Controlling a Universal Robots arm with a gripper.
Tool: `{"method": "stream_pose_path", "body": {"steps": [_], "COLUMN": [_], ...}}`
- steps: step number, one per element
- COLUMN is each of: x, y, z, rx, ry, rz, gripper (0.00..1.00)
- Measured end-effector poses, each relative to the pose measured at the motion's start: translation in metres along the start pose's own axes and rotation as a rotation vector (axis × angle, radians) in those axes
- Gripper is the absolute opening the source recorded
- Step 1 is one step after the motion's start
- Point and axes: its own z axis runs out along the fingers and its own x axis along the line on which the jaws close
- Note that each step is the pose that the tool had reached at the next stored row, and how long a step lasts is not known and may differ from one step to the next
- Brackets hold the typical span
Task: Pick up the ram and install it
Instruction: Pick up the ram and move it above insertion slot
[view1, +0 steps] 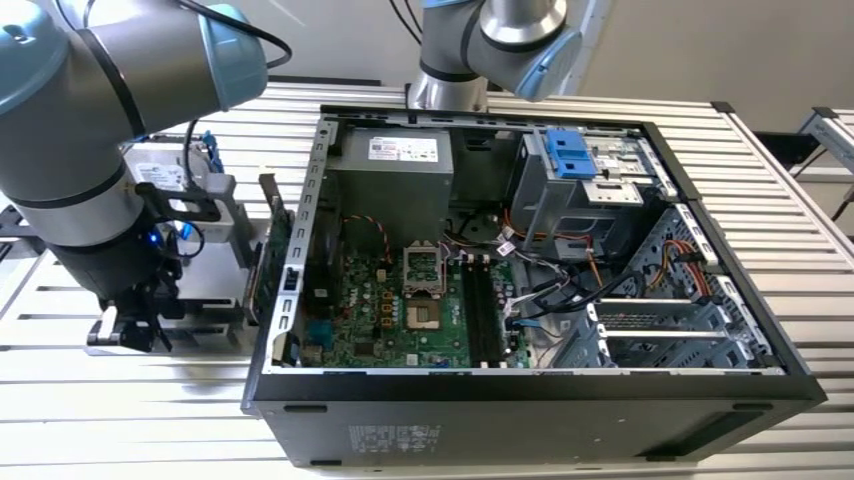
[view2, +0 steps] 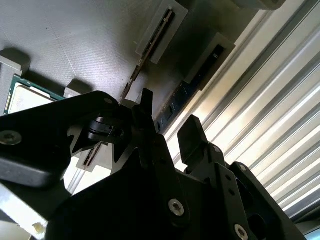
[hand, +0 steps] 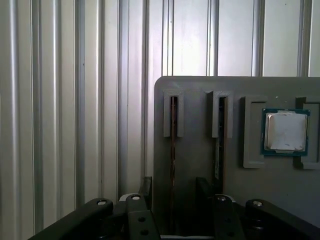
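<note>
The ram (hand: 172, 145) was stood on edge in a slotted gray holder (hand: 195, 150), presumably so that its flat sides could be pinched. The gripper (hand: 174, 182) was held open above it, with nothing grasped.

Lower end of ram (hand: 172, 160) behind hand (hand: 174, 187), processor chip (view2: 29, 98) half covered by it

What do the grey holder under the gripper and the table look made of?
Grey holder: matte plastic, likely printed; fine textured surface in the second wrist view. Table: bare metal, probably aluminium; ribbed slats with bright sheen.
</note>
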Motion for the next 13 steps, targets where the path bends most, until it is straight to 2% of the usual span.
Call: {"method": "stream_pose_path", "body": {"steps": [3, 8, 13], "x": [0.0001, 0.0006, 0.0008], "y": [0.0000, -0.0004, -0.0004], "z": [-0.0001, 0.0001, 0.0000], "rx": [-0.0001, 0.0001, 0.0000], "ry": [-0.0020, -0.0136, -0.0138], "rz": [0.000, 0.000, 0.000], "gripper": [1.00, 1.00, 1.00]}}
